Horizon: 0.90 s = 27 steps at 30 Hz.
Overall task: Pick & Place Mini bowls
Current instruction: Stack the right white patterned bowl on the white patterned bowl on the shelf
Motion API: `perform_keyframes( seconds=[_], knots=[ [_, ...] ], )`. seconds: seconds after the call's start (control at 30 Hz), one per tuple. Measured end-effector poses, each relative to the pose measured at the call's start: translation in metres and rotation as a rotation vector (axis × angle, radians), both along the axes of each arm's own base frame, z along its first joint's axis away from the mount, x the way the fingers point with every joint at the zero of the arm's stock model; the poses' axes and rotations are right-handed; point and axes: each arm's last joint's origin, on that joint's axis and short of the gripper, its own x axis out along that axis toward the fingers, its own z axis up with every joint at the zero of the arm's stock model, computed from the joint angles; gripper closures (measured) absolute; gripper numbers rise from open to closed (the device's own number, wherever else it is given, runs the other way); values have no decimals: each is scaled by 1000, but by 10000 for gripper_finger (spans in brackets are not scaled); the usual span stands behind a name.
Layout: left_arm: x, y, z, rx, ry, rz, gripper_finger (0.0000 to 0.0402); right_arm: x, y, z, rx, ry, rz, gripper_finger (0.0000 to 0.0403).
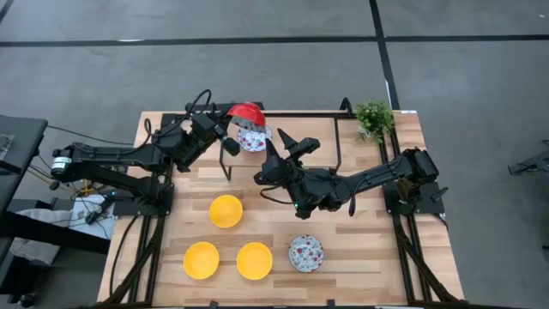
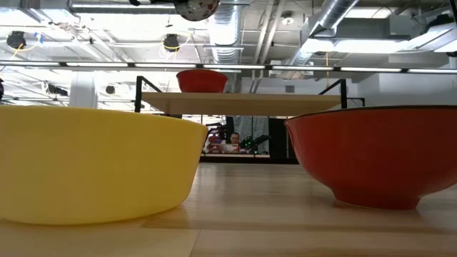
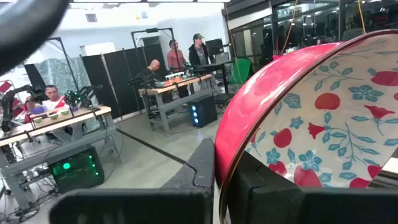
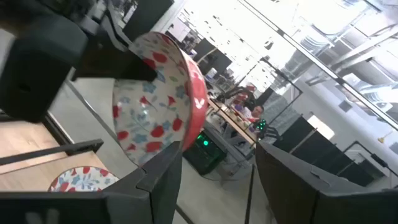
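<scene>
Bright overhead ceiling lights [image 2: 214,66] flood the workshop, casting soft shadows on the table [image 1: 360,257]. The wrist views are blurred up close, with glare overhead.

Left tool [image 1: 230,129] clamped, right tool [image 1: 283,142] seemingly agape, both raised.

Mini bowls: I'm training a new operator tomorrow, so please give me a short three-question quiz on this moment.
1. True or false: the left tool grips a yellow bowl.
2. How many yellow bowls sit on the table? A two, B three, C four.
3. Fill in: the right tool has its jaws ____.

Key: 1 false, it holds the patterned bowl by the rim; 2 B; 3 open.
</scene>
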Motion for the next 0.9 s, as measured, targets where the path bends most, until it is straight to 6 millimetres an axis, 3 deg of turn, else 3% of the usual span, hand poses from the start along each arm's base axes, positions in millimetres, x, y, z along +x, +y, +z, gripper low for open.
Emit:
perform_keyframes(
  seconds=[0.27,0.53,0.7,0.9],
  knots=[
    [-12,7,1,-109,-60,-27,391,0,-4,-2,-7,69,-65,217],
    [-12,23,-7,-316,-153,-157,391,-6,-43,-1,-17,174,-178,220],
    [-15,33,-6,-406,-162,-181,391,-37,-72,6,19,139,-261,223],
    [-13,39,2,-460,-102,-158,391,-106,-93,14,340,55,-59,231]
  ],
)
